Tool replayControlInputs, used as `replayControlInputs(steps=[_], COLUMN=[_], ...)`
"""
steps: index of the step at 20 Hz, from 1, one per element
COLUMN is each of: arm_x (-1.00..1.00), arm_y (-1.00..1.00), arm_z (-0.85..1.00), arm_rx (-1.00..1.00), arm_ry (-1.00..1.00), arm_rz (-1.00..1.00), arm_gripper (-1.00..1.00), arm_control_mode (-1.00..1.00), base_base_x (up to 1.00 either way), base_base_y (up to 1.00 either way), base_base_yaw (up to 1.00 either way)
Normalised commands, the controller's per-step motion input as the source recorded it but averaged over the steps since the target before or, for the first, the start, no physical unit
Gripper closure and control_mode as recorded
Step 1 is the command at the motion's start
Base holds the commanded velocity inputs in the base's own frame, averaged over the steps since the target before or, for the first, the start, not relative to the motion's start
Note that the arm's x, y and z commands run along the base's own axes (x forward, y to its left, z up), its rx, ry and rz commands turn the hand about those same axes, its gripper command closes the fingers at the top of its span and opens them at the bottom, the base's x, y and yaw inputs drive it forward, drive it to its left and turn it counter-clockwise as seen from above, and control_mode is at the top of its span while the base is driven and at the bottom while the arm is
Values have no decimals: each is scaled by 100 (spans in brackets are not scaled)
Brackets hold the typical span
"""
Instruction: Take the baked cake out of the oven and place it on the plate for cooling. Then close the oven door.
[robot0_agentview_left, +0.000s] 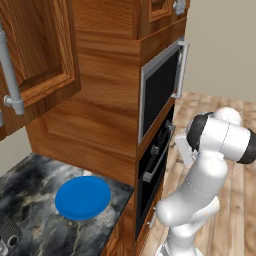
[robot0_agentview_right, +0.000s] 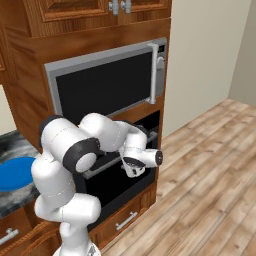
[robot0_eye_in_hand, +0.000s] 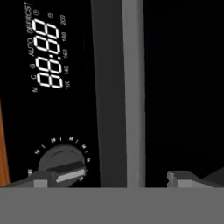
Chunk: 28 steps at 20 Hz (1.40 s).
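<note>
The oven (robot0_agentview_left: 152, 172) is the black unit under the microwave. Its oven door (robot0_agentview_left: 149, 192) looks shut, with the silver bar handle (robot0_agentview_left: 157, 161) across its top. In the hand view that handle (robot0_eye_in_hand: 132, 87) runs as an upright grey bar between my fingertips, beside the lit display (robot0_eye_in_hand: 46, 54) and a knob (robot0_eye_in_hand: 61, 159). My gripper (robot0_eye_in_hand: 111, 179) is open, one finger on each side of the bar, holding nothing. From the right base view the hand (robot0_agentview_right: 131, 166) sits close against the oven front (robot0_agentview_right: 117, 187). The blue plate (robot0_agentview_left: 82, 197) lies on the counter. The cake is hidden.
A silver-framed microwave (robot0_agentview_right: 107, 82) with a vertical handle (robot0_agentview_right: 152, 72) sits above the oven. The dark marble counter (robot0_agentview_left: 35, 220) lies left of the oven column, with wooden cabinets (robot0_agentview_left: 37, 55) above it. Wooden floor (robot0_agentview_right: 210, 175) spreads to the right.
</note>
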Motion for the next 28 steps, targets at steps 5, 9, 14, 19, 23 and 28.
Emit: replayControlInputs(steps=[5, 9, 14, 19, 23, 28], arm_x=[17, 13, 21, 18, 17, 18], arm_y=[3, 9, 11, 5, 3, 1], arm_z=[-23, -22, -16, -13, -12, -14], arm_rx=[1, 0, 0, 0, 0, 0], arm_ry=[-4, -7, -5, -3, -1, 0], arm_rz=[0, 0, 0, 0, 0, 0], arm_gripper=[-100, -100, -100, -100, -100, -100], arm_control_mode=[-100, -100, -100, -100, -100, -100], base_base_x=[0, 0, 0, 0, 0, 0], base_base_y=[0, 0, 0, 0, 0, 0], base_base_yaw=[0, 0, 0, 0, 0, 0])
